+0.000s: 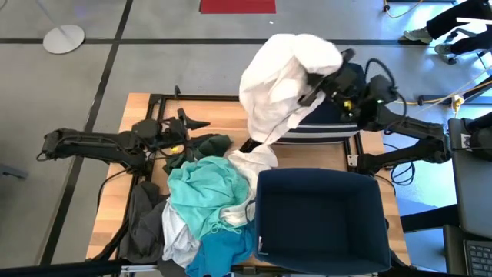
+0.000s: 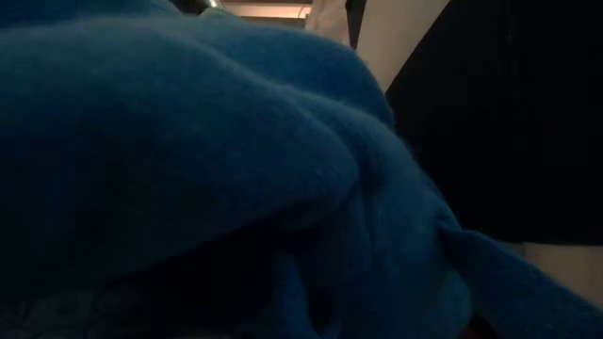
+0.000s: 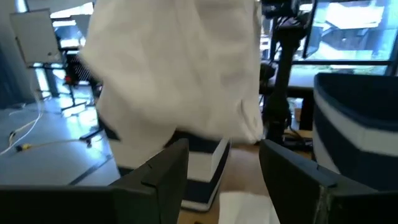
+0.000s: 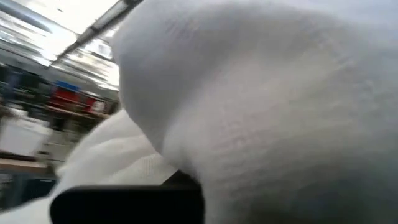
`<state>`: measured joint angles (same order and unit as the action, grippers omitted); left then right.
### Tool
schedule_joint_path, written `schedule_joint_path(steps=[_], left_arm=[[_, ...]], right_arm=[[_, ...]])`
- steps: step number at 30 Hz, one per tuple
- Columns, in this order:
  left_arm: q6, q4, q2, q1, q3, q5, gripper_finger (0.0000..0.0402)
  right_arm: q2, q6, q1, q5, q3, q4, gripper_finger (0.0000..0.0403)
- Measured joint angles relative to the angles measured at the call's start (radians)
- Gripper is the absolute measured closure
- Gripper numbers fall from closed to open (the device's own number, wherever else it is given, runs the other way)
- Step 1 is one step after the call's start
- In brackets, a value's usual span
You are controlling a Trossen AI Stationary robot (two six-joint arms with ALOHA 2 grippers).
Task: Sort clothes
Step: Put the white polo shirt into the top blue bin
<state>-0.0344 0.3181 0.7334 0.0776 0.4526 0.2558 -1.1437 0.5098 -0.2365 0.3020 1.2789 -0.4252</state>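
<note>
**White garment lifted over the far bin**

The white garment (image 1: 280, 81) hangs bunched above the striped navy bin (image 1: 323, 127), its tail trailing to the clothes pile (image 1: 207, 200) (turquoise, teal, grey). The right gripper (image 1: 317, 85), apparently buried in cloth, is clenched on it. The left gripper (image 1: 192, 127) waits with fingers (image 3: 158, 180) spread, near the pile.

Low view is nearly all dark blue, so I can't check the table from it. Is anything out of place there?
Yes. A teal blue garment lies right against the low camera and blocks it; in the high view the teal blue fabric hangs at the table's front edge. The rest of the pile is loose but on the table.
</note>
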Motion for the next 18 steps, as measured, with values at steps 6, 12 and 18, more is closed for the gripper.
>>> schedule_joint_path(steps=[6,12,18], left_arm=[[0.010,0.015,0.000,0.000,-0.066,0.029,0.0215],[0.005,0.044,0.002,0.000,-0.103,0.083,0.0215],[0.005,0.010,0.002,0.000,-0.103,0.086,0.0215]], right_arm=[[0.045,0.145,-0.086,0.109,0.000,-0.005,0.0378],[0.072,0.280,-0.148,0.230,0.028,-0.032,0.0376],[0.076,0.353,-0.165,0.430,0.128,0.196,0.0375]])
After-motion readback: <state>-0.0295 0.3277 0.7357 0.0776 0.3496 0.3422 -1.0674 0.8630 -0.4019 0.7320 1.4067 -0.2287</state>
